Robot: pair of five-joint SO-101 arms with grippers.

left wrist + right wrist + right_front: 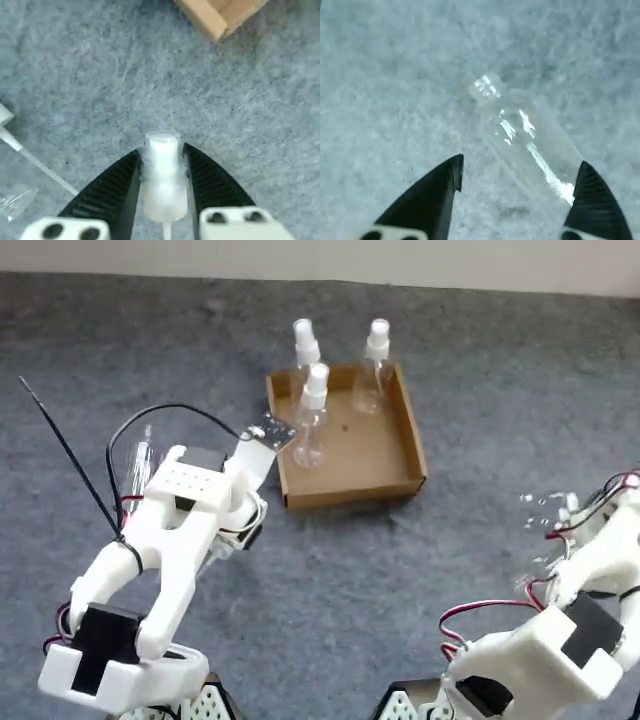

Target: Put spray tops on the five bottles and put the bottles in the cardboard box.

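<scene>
The tube of the spray top (161, 175) and most of the cardboard box (207, 17) run off frame. The base of the clear bottle (530, 142) blurs out.

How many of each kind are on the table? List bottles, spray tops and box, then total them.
Bottles with spray tops on: 3
Bottles without tops: 2
Loose spray tops: 2, one of them in the left gripper
Cardboard box: 1
Total: 8
</scene>
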